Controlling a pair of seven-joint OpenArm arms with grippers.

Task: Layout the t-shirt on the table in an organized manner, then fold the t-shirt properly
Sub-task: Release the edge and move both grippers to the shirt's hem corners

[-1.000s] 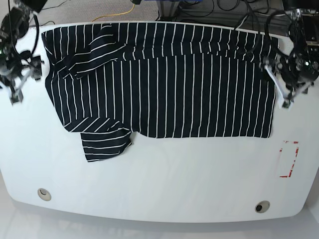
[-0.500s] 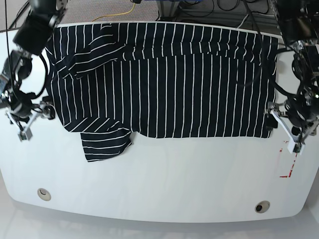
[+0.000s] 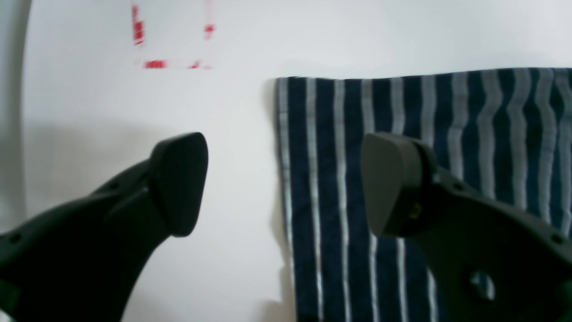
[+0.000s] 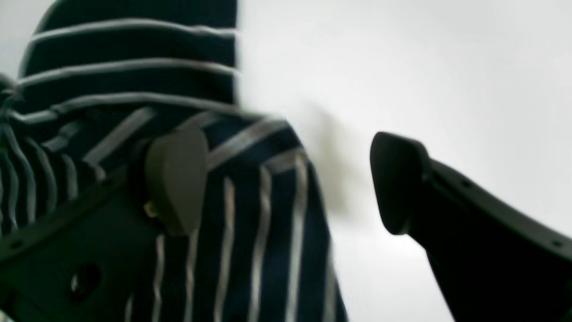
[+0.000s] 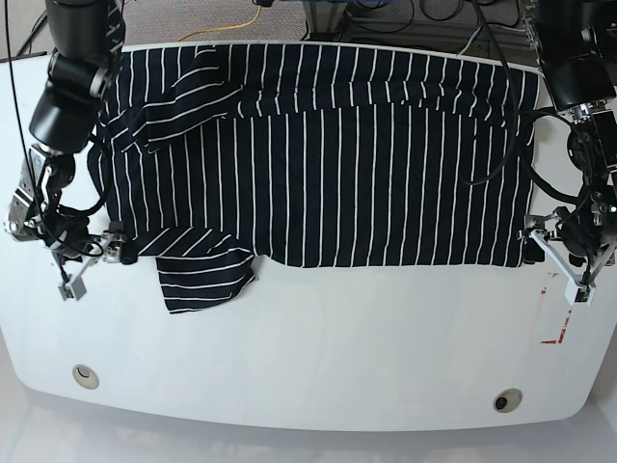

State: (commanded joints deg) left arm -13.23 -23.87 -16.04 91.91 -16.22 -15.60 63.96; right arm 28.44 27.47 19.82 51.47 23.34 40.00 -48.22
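Stripes ran across the t-shirt (image 5: 318, 164), which lay spread over the far half of the table (image 5: 337, 357), long side going left to right. Each arm stood at one near corner. The left gripper (image 3: 281, 188) had its fingers wide apart, one over the cloth and one over bare table, right at the hem corner. The right gripper (image 4: 286, 179) was spread apart too, straddling the shirt's edge by the folded sleeve (image 5: 202, 270). Neither was holding anything. I think both would grab next.
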